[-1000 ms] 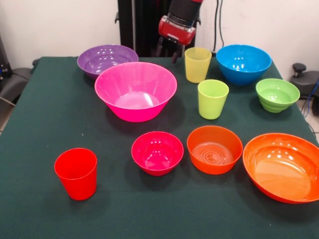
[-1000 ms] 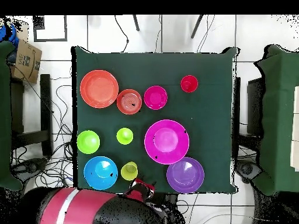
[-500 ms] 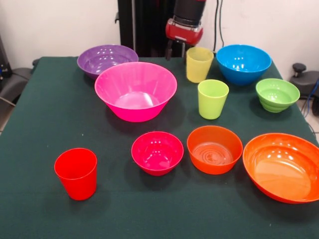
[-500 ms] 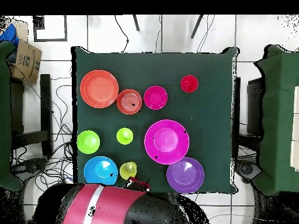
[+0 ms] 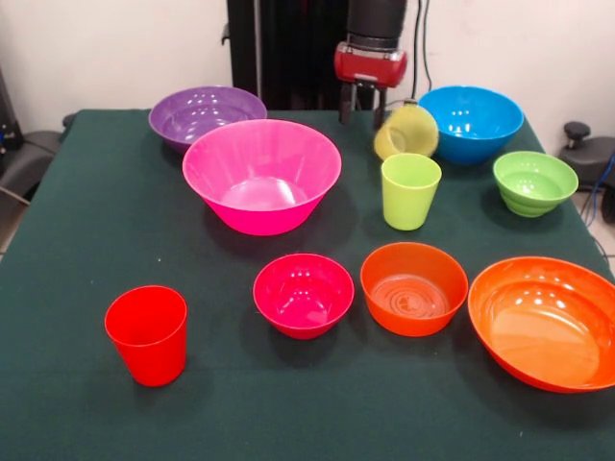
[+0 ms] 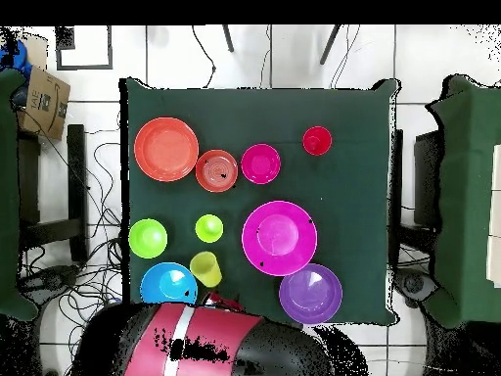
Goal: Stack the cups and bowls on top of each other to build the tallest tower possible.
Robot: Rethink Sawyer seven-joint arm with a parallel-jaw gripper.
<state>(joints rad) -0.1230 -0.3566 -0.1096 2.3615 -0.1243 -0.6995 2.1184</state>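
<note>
I see the gripper (image 5: 365,104) hanging at the table's (image 5: 86,240) back edge, its two dark fingers apart and holding nothing. The pale yellow cup (image 5: 405,132) lies tipped on its side just beside the fingers, leaning against the blue bowl (image 5: 470,122). The lime cup (image 5: 410,190) stands upright in front of it. The big pink bowl (image 5: 261,174) and purple bowl (image 5: 206,113) sit to the jaws' other side. Nothing is stacked.
</note>
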